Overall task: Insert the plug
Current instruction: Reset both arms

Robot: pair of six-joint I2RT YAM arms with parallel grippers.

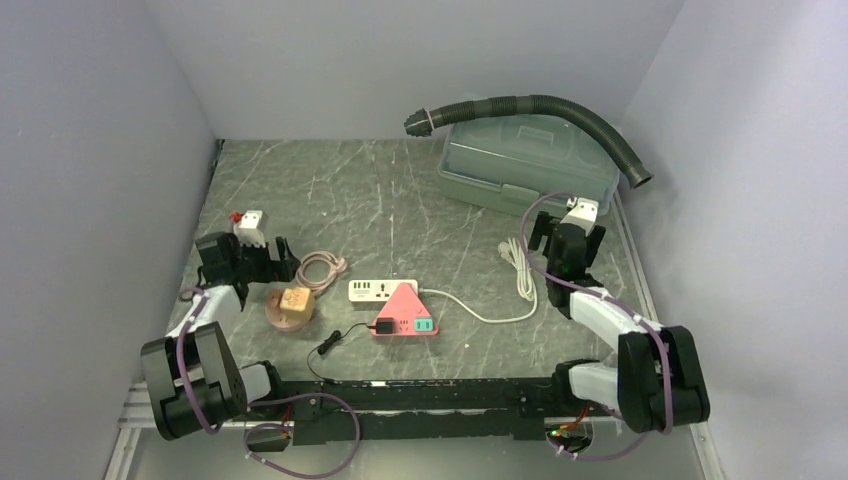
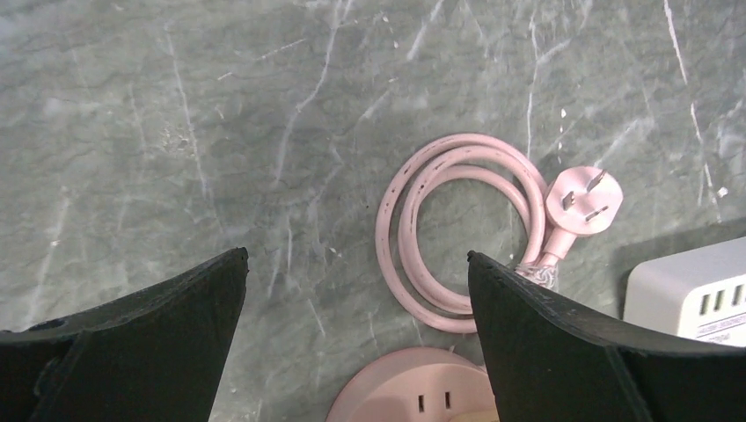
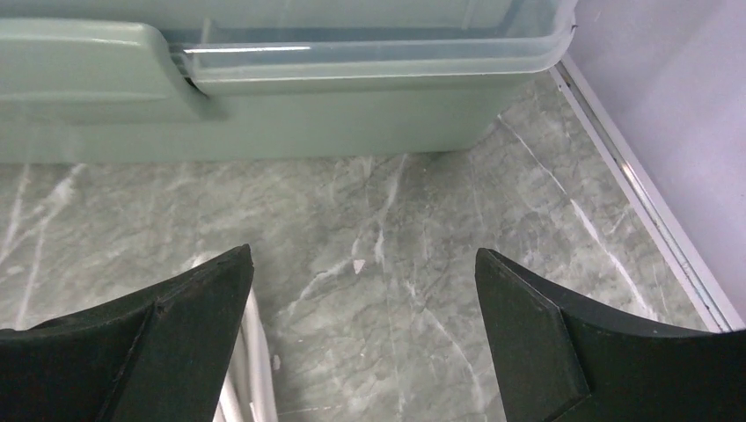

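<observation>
A pink three-pin plug [image 2: 583, 201] lies flat on the table at the end of its coiled pink cable [image 2: 457, 230], which also shows in the top view [image 1: 322, 269]. A round pink socket unit [image 1: 290, 306] sits just in front of the coil, and its top shows in the left wrist view [image 2: 418, 391]. A white power strip [image 1: 380, 290] lies to the right. My left gripper [image 1: 280, 259] is open and empty, above the table beside the coil. My right gripper [image 1: 565, 228] is open and empty near the green box.
A pink triangular power strip [image 1: 404, 313] holds a black adapter with a black cable. A white cable bundle [image 1: 518, 266] lies by the right arm. A green lidded box [image 1: 525, 160] with a black corrugated hose [image 1: 560, 110] stands at the back right. Walls close in on both sides.
</observation>
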